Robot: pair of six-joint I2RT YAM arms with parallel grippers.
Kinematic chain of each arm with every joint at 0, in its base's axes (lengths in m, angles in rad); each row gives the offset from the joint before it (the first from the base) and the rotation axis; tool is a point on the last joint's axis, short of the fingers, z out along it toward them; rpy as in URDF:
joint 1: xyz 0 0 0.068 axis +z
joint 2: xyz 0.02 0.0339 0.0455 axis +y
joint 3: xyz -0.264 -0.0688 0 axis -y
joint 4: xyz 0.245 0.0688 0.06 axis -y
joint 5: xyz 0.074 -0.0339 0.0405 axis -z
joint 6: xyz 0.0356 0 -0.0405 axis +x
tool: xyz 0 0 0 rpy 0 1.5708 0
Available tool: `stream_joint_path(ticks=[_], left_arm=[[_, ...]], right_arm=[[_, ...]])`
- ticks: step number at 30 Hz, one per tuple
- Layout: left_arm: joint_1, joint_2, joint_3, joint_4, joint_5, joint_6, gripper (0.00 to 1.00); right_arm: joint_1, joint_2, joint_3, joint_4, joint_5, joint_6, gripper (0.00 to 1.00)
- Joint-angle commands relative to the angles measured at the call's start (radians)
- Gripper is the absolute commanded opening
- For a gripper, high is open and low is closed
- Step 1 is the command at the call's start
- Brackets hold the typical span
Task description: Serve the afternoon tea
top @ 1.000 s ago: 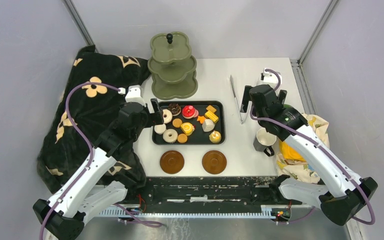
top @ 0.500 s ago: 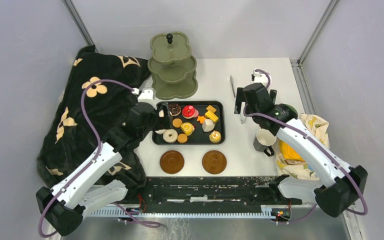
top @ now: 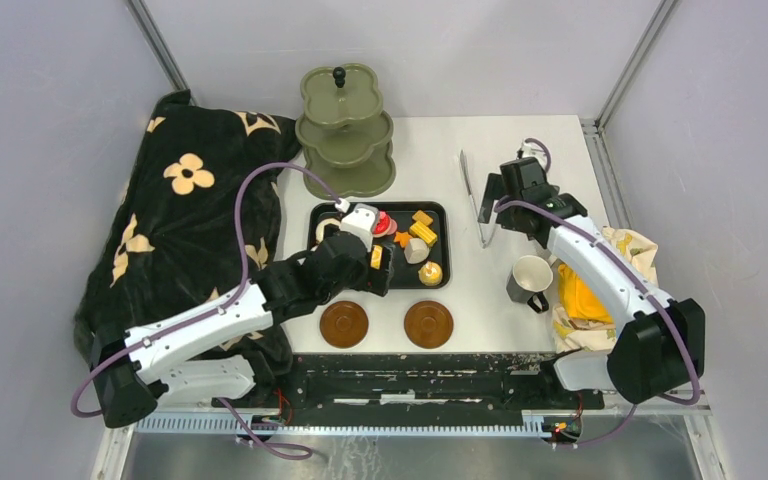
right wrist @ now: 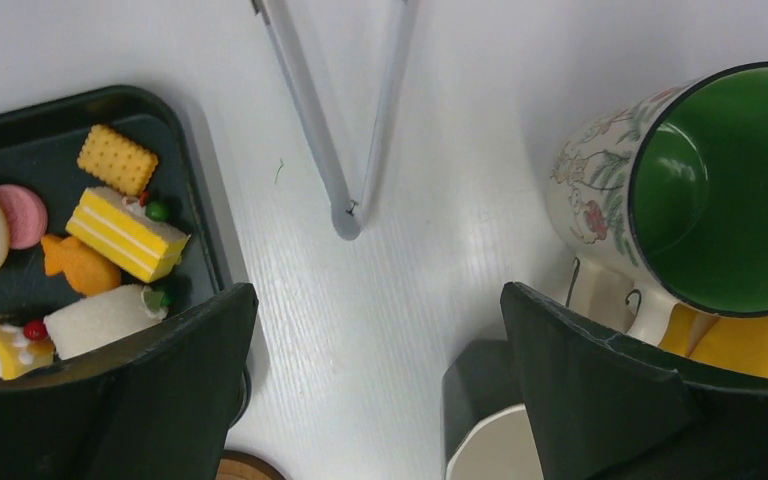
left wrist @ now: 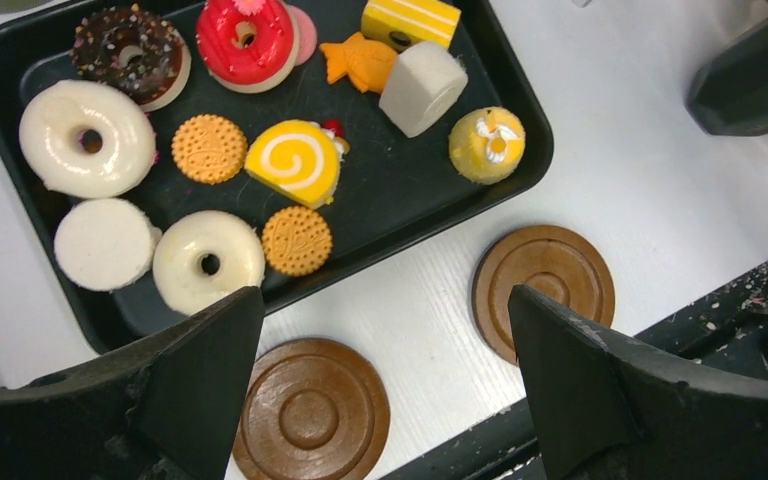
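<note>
Toy pastries [left wrist: 290,160] (donuts, cookies, small cakes) fill the black tray [top: 438,215]. The olive-green three-tier stand [top: 345,130] rises behind it, its tiers bare. Two brown saucers [top: 344,324] [top: 428,324] lie in front of the tray, also seen as saucers [left wrist: 310,410] [left wrist: 545,290] in the left wrist view. A grey mug [top: 531,278] stands at the right. A floral mug with a green inside [right wrist: 720,190] sits beside it. My left gripper [top: 378,272] [left wrist: 385,370] hovers open over the tray's front edge and the saucers. My right gripper [top: 497,205] [right wrist: 380,380] hangs open above bare table between tray and mugs.
Metal tongs [top: 475,200] [right wrist: 330,130] lie right of the tray. A black flowered cloth [top: 180,220] covers the table's left side. A yellow patterned cloth [top: 585,300] lies at the right edge by the mugs.
My left arm swung right from the tray's left end across to its front edge. My right arm folded in, its gripper staying near the tongs. Both stayed open.
</note>
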Motion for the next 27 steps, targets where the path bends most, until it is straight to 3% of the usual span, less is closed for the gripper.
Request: stream_joint_path(ticks=[1,14,18,23,27], left_arm=[[-0.012,0.025,0.012,0.117,0.003,0.01,0.99],[-0.007,0.058,0.055,0.139,-0.14,0.042,0.99],[0.055,0.022,0.073,0.102,-0.169,-0.001,0.99],[0.236,-0.097,0.035,0.069,-0.108,-0.112,0.99],[0.358,-0.164,-0.008,0.008,-0.127,-0.179,0.99]], right_arm=[[-0.063,0.014,0.026,0.062,-0.041,0.016,1.0],[-0.109,0.126,0.073,0.085,-0.073,-0.001,0.99],[-0.112,0.202,0.115,0.097,-0.087,0.005,0.98],[-0.124,0.328,0.202,0.111,-0.068,0.021,0.75],[-0.146,0.439,0.274,0.097,-0.068,0.028,0.69]])
